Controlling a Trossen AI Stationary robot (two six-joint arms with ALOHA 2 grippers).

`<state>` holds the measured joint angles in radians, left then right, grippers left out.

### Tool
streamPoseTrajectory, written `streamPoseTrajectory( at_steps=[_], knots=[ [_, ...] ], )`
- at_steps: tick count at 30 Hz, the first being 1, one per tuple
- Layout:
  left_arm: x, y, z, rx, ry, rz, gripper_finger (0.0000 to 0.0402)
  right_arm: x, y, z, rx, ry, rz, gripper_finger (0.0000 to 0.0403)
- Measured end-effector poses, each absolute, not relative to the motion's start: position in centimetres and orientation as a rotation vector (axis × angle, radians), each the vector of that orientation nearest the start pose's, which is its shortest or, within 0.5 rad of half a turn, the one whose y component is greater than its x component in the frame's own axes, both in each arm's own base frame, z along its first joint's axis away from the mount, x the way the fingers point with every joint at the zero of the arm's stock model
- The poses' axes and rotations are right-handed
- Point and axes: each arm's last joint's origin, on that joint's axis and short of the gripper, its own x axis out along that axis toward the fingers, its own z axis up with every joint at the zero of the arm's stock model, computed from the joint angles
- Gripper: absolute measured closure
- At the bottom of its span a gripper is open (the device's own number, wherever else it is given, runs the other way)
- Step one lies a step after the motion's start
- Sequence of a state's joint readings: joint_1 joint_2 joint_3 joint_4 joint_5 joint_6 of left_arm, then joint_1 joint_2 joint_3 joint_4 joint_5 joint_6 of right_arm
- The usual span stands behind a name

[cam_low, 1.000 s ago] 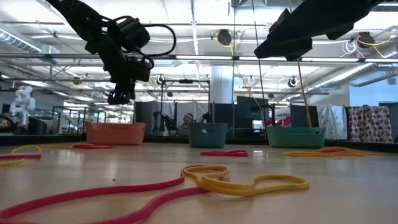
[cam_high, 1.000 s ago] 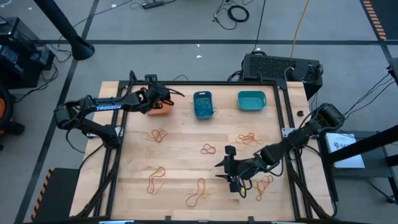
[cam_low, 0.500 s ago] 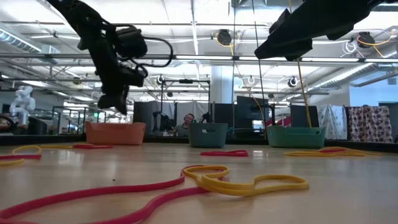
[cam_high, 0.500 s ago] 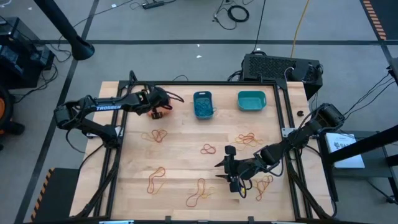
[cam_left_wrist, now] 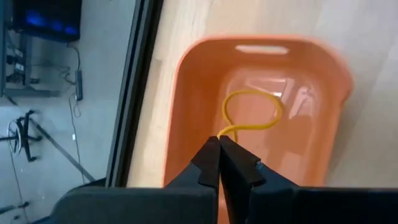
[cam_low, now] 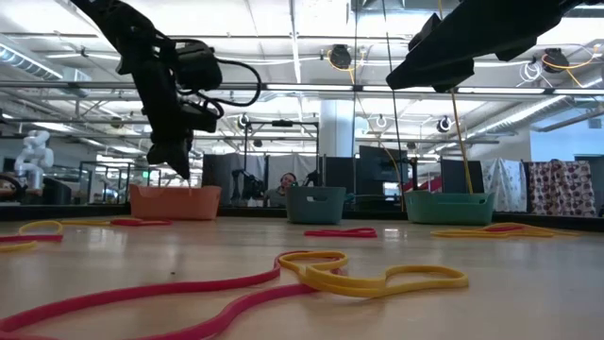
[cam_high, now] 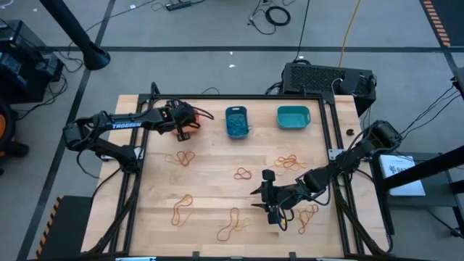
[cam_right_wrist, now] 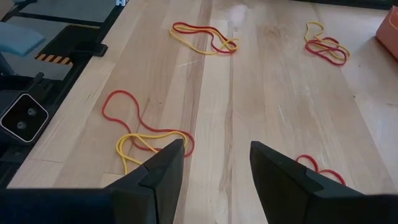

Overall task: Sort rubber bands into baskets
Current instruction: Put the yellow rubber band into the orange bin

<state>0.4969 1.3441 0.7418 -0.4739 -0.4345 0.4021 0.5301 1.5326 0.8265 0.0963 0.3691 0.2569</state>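
My left gripper point(cam_high: 184, 127) hangs over the orange basket point(cam_low: 175, 202) at the table's far left and is shut on a yellow rubber band point(cam_left_wrist: 250, 111), whose loop lies within the basket's opening point(cam_left_wrist: 193, 93). My right gripper point(cam_high: 273, 209) is open and empty above the table's near right, over red and yellow bands point(cam_right_wrist: 149, 140). The blue basket point(cam_high: 237, 121) and the teal basket point(cam_high: 293, 117) stand along the far edge. Loose bands lie on the table point(cam_high: 185, 157), point(cam_high: 241, 173), point(cam_high: 290, 161). My left gripper pinches the yellow rubber band at one end of its loop point(cam_left_wrist: 222, 133) between its two fingertips, from above, pointing down into the orange basket. The loop hangs slack below the fingers inside the basket. Whether it touches the basket's floor I cannot tell.
More red and yellow bands lie near the front edge point(cam_high: 181, 208), point(cam_high: 233, 225), point(cam_high: 308, 214). The blue basket holds blue bands. A black frame rail point(cam_high: 138, 181) runs along the table's left and right sides. Bare wood shows in the table's middle point(cam_high: 217, 185).
My left gripper has gone down toward the orange basket and a little toward the table's left edge, staying shut on the yellow band.
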Motion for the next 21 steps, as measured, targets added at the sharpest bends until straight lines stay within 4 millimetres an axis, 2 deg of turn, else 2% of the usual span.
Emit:
streamPoseTrajectory(
  at_steps=[11,15,21],
  knots=[
    [20.6,12.6,18.9,0.296,1.259,0.619,0.0257,27.5,14.9,20.0,-0.016,0.564,0.084,0.0225],
    [20.5,12.6,18.9,0.223,1.242,0.683,0.0243,27.5,14.9,20.0,-0.016,0.564,0.084,0.0225],
    [20.7,11.2,19.8,0.064,1.186,0.457,0.0242,27.5,14.9,20.0,-0.024,0.563,0.086,0.0225]
  ],
)
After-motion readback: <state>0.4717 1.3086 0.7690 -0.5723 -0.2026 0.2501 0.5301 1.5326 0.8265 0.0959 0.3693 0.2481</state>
